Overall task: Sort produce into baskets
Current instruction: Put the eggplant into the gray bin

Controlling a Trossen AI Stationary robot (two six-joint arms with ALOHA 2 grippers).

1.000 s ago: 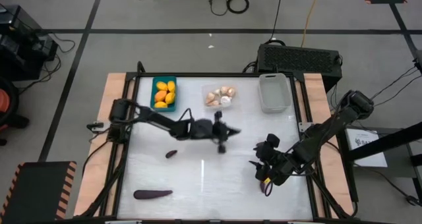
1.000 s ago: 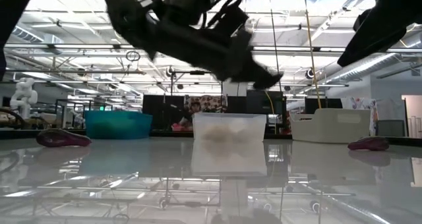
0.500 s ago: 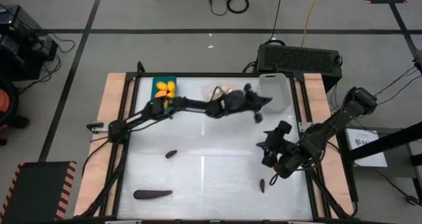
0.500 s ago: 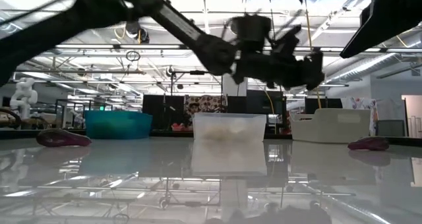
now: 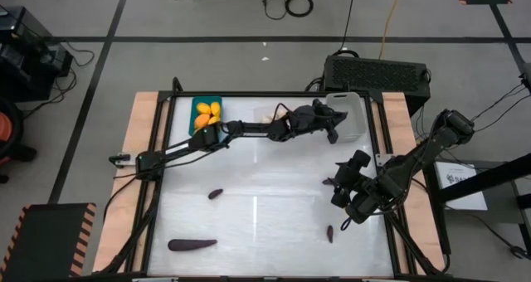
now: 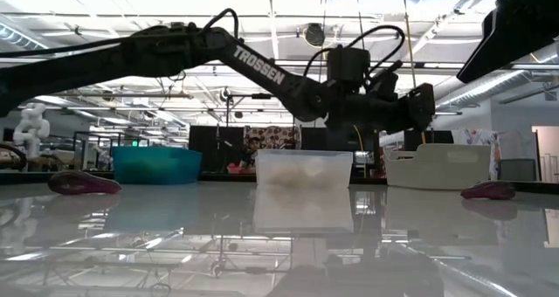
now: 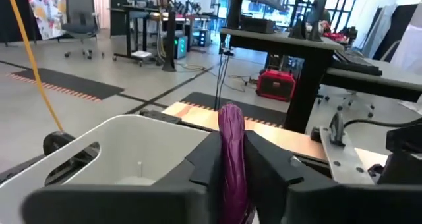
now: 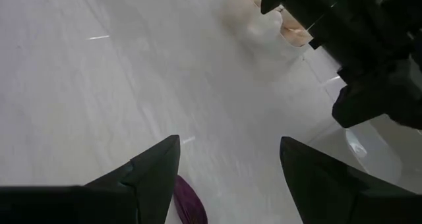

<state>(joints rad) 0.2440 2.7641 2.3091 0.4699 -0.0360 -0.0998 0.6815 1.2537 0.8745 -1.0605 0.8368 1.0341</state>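
My left gripper reaches to the far right and is shut on a dark purple eggplant piece, just over the translucent white-grey bin. My right gripper hangs open above the table's right part, over another small purple piece. The teal bin holds yellow-orange ovals. The clear tray holds cream bulbs. Purple pieces lie on the table: a small one, a long one and a small one. My left gripper pinches the purple eggplant piece between its two fingers, which lie on its two sides. The piece's rounded end sticks out past the fingertips. It is lifted clear, over the white-grey bin's rim.
A black box stands behind the table's far right corner. Wooden strips run along the left and right edges. In the low view the three bins stand in a row at the far side.
My left gripper has swung from the middle of the table toward the far right, up to the white-grey bin, carrying the purple piece. My right gripper has moved toward the far edge, away from the small purple piece near the front right.
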